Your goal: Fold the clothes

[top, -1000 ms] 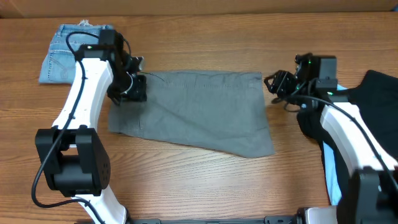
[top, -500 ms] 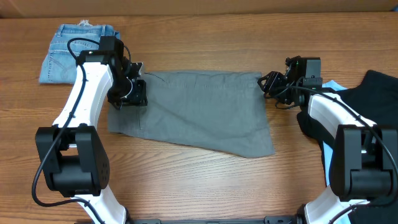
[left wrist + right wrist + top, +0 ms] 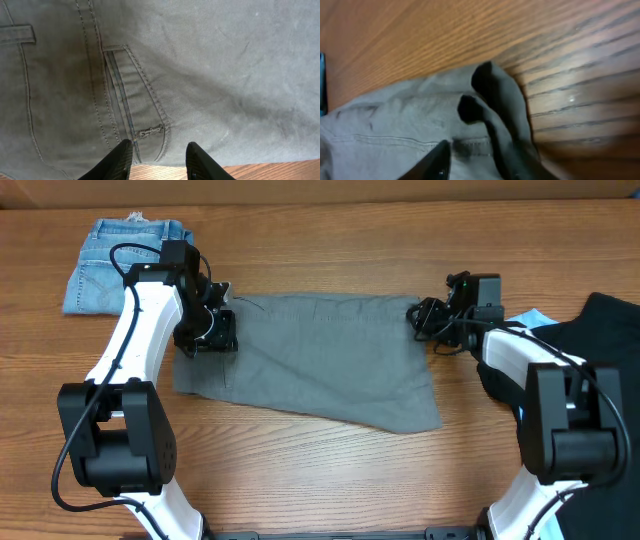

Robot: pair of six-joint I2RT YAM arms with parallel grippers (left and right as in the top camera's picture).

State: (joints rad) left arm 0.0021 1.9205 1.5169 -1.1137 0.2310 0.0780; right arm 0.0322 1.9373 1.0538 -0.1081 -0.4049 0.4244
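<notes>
The grey-green shorts (image 3: 320,360) lie flat in the middle of the table, waistband to the left. My left gripper (image 3: 215,322) is at their upper left corner. In the left wrist view it (image 3: 159,162) is open, with bare wood between its fingertips (image 3: 121,159) and the pocket edge of the shorts (image 3: 150,75) just ahead. My right gripper (image 3: 418,316) is at the upper right corner. There one finger (image 3: 434,162) rests over the cloth beside a raised fold of the hem (image 3: 502,120); the other finger is hidden.
A small blue denim pair (image 3: 115,265) lies folded at the back left. A black garment (image 3: 610,330) and a light blue one (image 3: 530,320) lie at the right edge, behind my right arm. Bare wood table (image 3: 320,480) runs along the front.
My right gripper has moved left from beside the shorts onto their upper right corner. The left gripper has stayed at the upper left corner, its jaws slightly wider.
</notes>
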